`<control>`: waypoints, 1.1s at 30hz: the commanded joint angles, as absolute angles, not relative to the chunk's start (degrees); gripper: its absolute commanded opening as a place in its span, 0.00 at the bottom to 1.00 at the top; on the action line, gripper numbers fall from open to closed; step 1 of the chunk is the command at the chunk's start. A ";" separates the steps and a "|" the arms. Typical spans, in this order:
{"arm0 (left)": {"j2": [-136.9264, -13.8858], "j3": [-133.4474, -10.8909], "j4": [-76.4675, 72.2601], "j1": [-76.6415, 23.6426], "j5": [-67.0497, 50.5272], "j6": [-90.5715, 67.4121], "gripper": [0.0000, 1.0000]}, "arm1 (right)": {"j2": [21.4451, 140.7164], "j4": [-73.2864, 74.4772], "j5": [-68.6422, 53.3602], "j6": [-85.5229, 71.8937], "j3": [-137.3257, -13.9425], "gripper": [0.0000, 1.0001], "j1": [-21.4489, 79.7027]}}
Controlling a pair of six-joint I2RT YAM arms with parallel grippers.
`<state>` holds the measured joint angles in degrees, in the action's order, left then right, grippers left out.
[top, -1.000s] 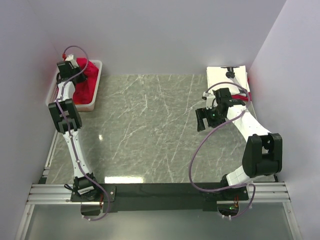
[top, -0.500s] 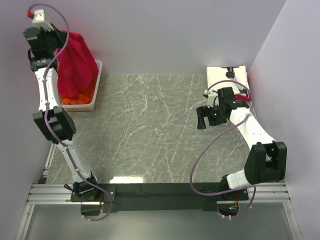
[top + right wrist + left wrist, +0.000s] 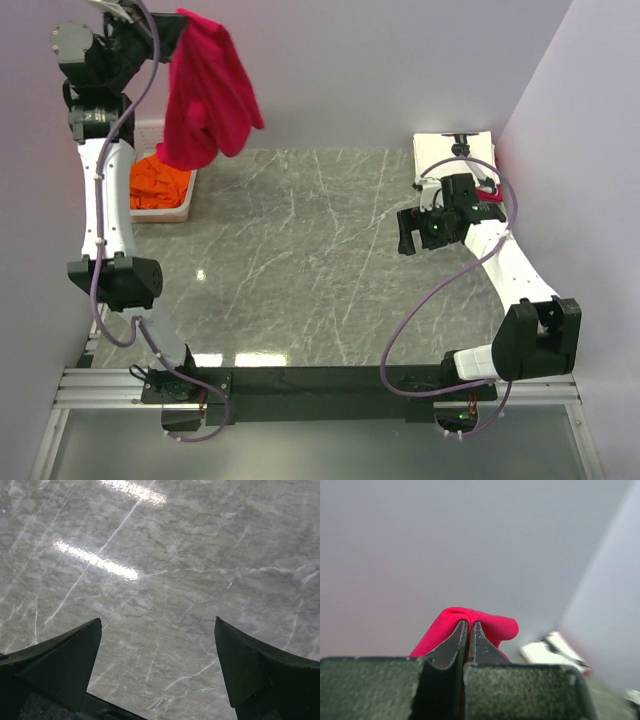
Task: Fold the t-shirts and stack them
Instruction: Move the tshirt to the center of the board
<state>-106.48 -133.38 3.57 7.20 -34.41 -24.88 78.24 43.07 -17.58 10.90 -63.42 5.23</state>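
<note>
The left gripper (image 3: 170, 30), jaws pressed together on a fold of the red tee (image 3: 208, 95), holds it high at the far left, the cloth hanging bunched just right of the basket (image 3: 165, 215). The orange tee (image 3: 158, 183) lies crumpled in that basket. A white tee (image 3: 445, 152) lies flat at the far right, seemingly folded. The right gripper (image 3: 410, 232) hovers spread and empty near it. By the look of it at least two tees are done, with red and orange left to fold and stack
</note>
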 commanded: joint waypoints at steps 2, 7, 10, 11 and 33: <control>-98.98 -128.44 -1.93 2.91 -40.16 -36.78 0.01 | 75.94 41.75 -16.52 9.76 -64.69 1.00 3.08; -96.95 -115.96 -2.72 -1.93 -48.59 -47.54 0.01 | 75.85 42.01 -16.70 9.84 -65.39 1.00 1.15; -94.57 -103.47 -0.21 -3.16 -48.43 -43.53 0.21 | 75.68 42.63 -16.87 10.28 -66.00 1.00 0.44; -95.27 -101.10 2.96 -2.90 -47.64 -37.94 0.51 | 75.85 43.06 -17.22 10.46 -66.09 1.00 0.44; -72.34 -53.36 32.08 -11.33 -38.85 24.52 0.73 | 96.93 41.49 -22.68 13.89 -72.07 0.68 15.55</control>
